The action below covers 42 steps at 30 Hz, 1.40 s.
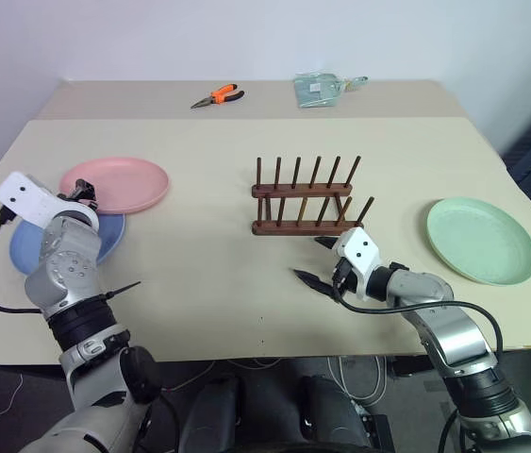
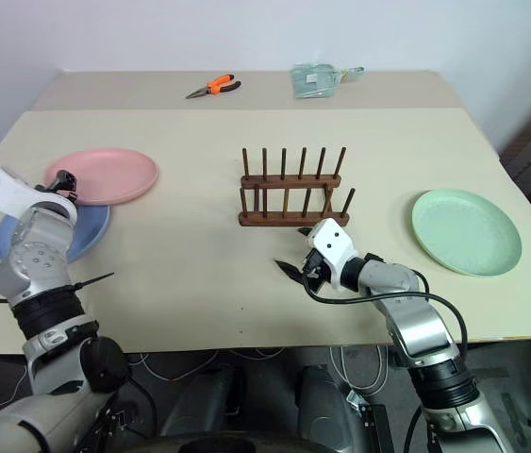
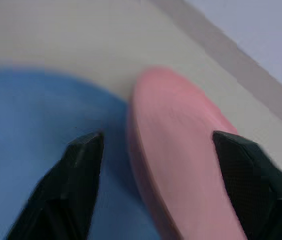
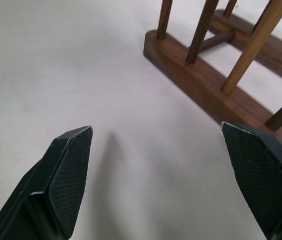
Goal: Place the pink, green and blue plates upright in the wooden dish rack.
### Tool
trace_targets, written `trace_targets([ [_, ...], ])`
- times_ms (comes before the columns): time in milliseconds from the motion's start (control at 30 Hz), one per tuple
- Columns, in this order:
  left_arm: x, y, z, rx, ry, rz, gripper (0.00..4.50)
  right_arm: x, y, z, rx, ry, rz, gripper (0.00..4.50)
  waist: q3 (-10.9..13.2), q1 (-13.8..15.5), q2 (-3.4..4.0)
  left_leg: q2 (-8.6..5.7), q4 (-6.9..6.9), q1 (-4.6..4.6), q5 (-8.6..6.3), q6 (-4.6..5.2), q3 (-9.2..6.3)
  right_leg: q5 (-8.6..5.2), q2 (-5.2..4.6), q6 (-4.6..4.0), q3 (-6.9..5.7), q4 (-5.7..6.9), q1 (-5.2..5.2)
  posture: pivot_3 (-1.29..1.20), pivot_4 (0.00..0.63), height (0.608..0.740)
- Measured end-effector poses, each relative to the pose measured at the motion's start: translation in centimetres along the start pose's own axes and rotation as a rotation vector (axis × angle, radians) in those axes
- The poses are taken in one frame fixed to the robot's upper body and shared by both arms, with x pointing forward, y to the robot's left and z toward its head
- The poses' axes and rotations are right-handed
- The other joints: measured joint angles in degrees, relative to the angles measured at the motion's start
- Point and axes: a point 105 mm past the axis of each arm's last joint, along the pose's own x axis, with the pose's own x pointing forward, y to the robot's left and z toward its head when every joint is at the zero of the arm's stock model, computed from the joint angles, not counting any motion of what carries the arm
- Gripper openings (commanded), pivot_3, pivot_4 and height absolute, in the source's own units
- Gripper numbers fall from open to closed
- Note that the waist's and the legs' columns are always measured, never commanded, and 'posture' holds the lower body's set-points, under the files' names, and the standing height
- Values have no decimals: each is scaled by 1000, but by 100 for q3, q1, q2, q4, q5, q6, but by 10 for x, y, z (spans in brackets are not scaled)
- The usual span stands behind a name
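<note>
Reaching for the pink plate (image 3: 181,160) at nine o'clock of the wooden dish rack (image 1: 305,200), left pincer (image 3: 156,150) gaping, empty, astride its rim; next it must close. Right pincer (image 4: 161,165) wide, empty.

Right gripper (image 4: 156,175) over bare cream tabletop (image 4: 55,65), two black fingers (image 4: 70,175) spread wide, nothing between them. Wooden dish rack (image 4: 201,85) just beyond, dark brown rail with thin upright pegs, one finger close beside its near rail. Rack slots empty.
</note>
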Motion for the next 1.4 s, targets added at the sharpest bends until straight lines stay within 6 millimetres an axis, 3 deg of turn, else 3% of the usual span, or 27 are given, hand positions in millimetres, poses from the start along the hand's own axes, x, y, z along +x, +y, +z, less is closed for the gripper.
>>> trace_targets([
  [100, 3, 7, -8, -89, 59, 23, 819, -2, -4, 2, 5, -9, -18, 4386, 6, -7, -10, 0, -1, 0, 0, -1, 0, 0, 2, 0, 0, 0, 0, 0, 150, 738],
  [167, 3, 7, -7, -113, 58, 16, 87, -6, -10, 3, 12, -16, -39, 4500, 10, 1, -18, 0, -1, 0, 1, -2, 0, 0, 2, 0, 0, 0, 0, 0, 150, 738],
  [333, -1, -19, 1, -92, 14, -131, 87, -25, -31, 20, -26, -38, -101, 4500, 21, 19, -34, 0, -1, -4, -1, -6, 0, -1, 2, -2, -1, -4, -1, 0, 150, 738],
  [500, -34, -99, 12, 128, -91, -481, 87, -31, -37, 73, -184, -151, -99, 4500, 24, 13, -37, 0, -2, -8, -8, -18, 1, -6, 1, -16, 1, -10, -2, 0, 150, 738],
  [633, -74, -163, -23, 242, -52, -758, 87, -16, -34, 121, -460, -237, -112, 4500, 23, 5, -36, 0, -3, -7, -5, -14, 3, -10, 1, -23, 2, -12, -3, 0, 150, 738],
  [733, -97, -192, -41, 243, -14, -876, 87, 2, -32, 132, -668, -226, -140, 4500, 24, -7, -36, 0, -5, -8, -1, -7, 4, -10, 1, -23, 2, -13, -6, 0, 150, 738],
  [833, -120, -215, -48, 202, 6, -978, 87, 18, -39, 129, -834, -172, -198, 4500, 25, 3, -37, 0, -4, -10, 0, -6, 5, -10, 2, -22, 2, -14, -6, 0, 150, 738],
  [933, -129, -221, -52, 153, 31, -1002, 0, 25, -48, 121, -914, -127, -242, 3708, 25, 7, -37, -1, -4, -10, 1, -6, 5, -10, 2, -22, 2, -14, -5, 0, 150, 738],
  [1067, -128, -219, -56, 160, 58, -987, 0, 25, -57, 121, -970, -117, -305, 1628, 26, -8, -36, -1, -4, -10, 1, -5, 5, -10, 4, -22, 2, -14, -6, 0, 150, 738],
  [1167, -129, -217, -58, 147, 78, -997, 1208, 25, -61, 121, -1017, -101, -325, 190, 27, -3, -37, -1, -3, -10, 1, -5, 4, -10, 5, -22, 2, -14, -5, 0, 150, 738],
  [1200, -134, -219, -56, 134, 80, -1022, 1685, 27, -59, 117, -1032, -91, -311, 0, 29, -4, -39, -1, -3, -10, 1, -5, 5, -11, 5, -22, 2, -15, -5, 0, 150, 738],
  [1300, -137, -219, -59, 107, 105, -1031, 3211, 29, -56, 118, -1043, -108, -307, 0, 32, 3, -37, -2, -2, -10, 1, -5, 4, -11, 5, -21, 3, -15, -3, 0, 150, 738],
  [1400, -126, -213, -48, 27, 78, -961, 3211, 24, -62, 113, -1043, -85, -346, 0, 33, 14, -38, -2, -1, -10, 1, -5, 3, -11, 5, -22, 3, -16, -2, 0, 150, 738],
])
